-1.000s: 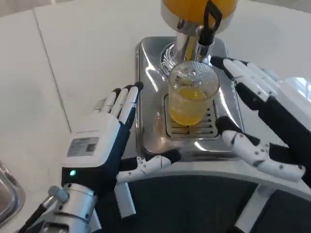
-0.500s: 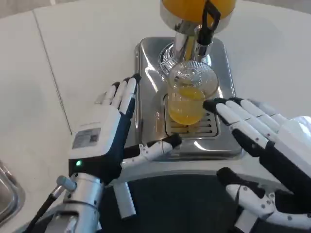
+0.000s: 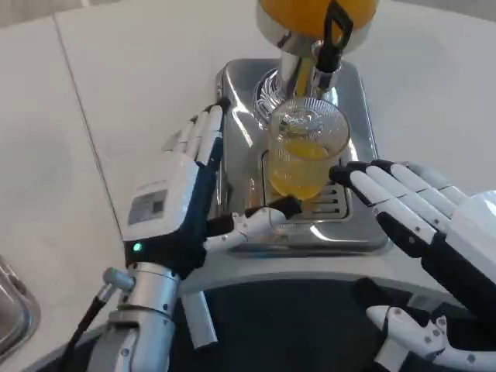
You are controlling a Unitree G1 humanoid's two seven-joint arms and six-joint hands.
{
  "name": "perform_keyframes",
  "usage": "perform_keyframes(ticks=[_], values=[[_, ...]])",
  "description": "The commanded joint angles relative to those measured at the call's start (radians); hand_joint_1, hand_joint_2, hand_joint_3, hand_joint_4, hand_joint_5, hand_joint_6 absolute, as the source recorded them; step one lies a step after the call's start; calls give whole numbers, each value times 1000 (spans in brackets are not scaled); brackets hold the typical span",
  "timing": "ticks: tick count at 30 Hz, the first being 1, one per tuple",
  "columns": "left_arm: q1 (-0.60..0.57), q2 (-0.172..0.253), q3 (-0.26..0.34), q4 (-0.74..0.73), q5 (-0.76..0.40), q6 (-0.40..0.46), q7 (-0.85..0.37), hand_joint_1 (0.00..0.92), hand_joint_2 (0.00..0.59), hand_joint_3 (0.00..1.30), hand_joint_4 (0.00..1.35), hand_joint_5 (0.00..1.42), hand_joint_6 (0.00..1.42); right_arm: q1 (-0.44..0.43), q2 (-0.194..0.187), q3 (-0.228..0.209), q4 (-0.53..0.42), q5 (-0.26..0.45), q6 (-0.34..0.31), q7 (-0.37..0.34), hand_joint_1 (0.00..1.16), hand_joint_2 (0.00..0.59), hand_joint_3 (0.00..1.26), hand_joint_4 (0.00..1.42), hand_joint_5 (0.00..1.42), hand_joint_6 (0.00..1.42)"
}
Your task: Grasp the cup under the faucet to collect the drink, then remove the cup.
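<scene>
Left hand (image 3: 174,203) and right hand (image 3: 422,213), both spread, flank the part-filled cup (image 3: 307,159) under the faucet (image 3: 329,43); grasp and removal remain outstanding.

I see my left hand (image 3: 182,198) just left of the cup (image 3: 304,156), open, fingers straight and pointing up along its side, thumb reaching in below its base. My right hand (image 3: 422,213) sits at the cup's lower right, fingers spread, tips close to the glass, holding nothing.
</scene>
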Motion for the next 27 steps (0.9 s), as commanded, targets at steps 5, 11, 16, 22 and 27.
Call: perform_keyframes(ticks=[5,11,16,22,27], values=[[-57,-21,-57,54,23,-45,67,182,45,0,0,76,102,28,14,5,-49,-12,42,10,178,472,0,0,0,1],[-111,-40,-65,120,2,-56,95,221,49,0,0,110,128,16,22,35,-50,-28,67,10,187,468,0,0,0,1],[-155,-57,-61,184,-21,-72,102,237,47,0,0,133,158,-2,19,55,-47,-35,87,13,192,467,0,0,0,1],[-186,-84,-67,254,-54,-105,119,258,47,0,0,169,199,7,20,64,-55,-40,100,17,197,466,0,0,0,1],[-205,-100,-72,291,-59,-126,131,271,54,0,0,192,216,14,20,62,-67,-37,112,22,215,459,0,0,0,15]])
